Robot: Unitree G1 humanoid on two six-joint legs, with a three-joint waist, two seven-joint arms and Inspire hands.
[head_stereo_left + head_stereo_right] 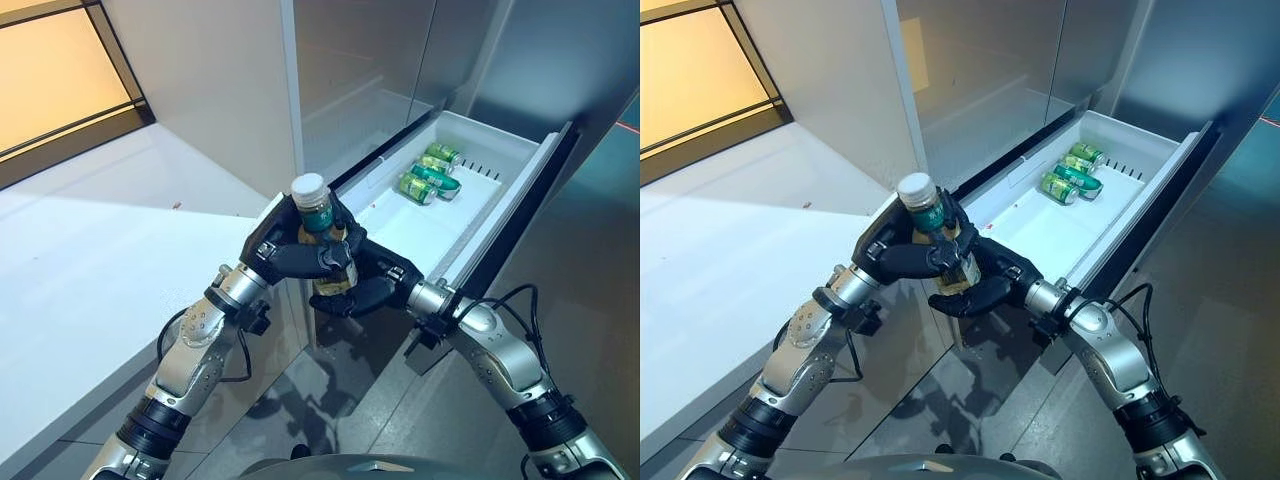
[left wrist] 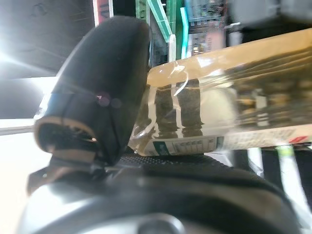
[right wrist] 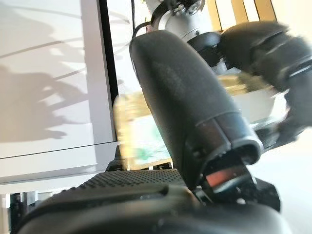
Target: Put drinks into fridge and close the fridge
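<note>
Both my hands are at the same tea bottle (image 1: 322, 232). Left hand (image 1: 290, 255) has fingers curled round the upper body just under the neck; its wrist view shows the thumb (image 2: 100, 92) pressed against the clear wall with amber liquid behind it. Right hand (image 1: 362, 285) is at the lower half. Can't tell which one carries the load, or whether it's a handover or a two-hand carry.

Bottle stands nearly upright, white cap (image 1: 309, 186) on top, long axis tilted slightly, cap end leaning away from the fridge drawer (image 1: 520, 185).

Everything below is relative to the drawer. It is pulled out and open. The bottle hangs just off its near corner, outside the rim, not yet over the tray. Free white floor of the drawer lies straight beyond the bottle. Four green cans (image 1: 430, 172) lie on their sides in a cluster toward the drawer's far end, well apart from the bottle. White counter (image 1: 90, 250) sits on the opposite side of the bottle from the drawer.

My read: right arm comes in on the drawer side, so it's the better one for the placement. Bottle probably needs laying flat to clear on closing.
</note>
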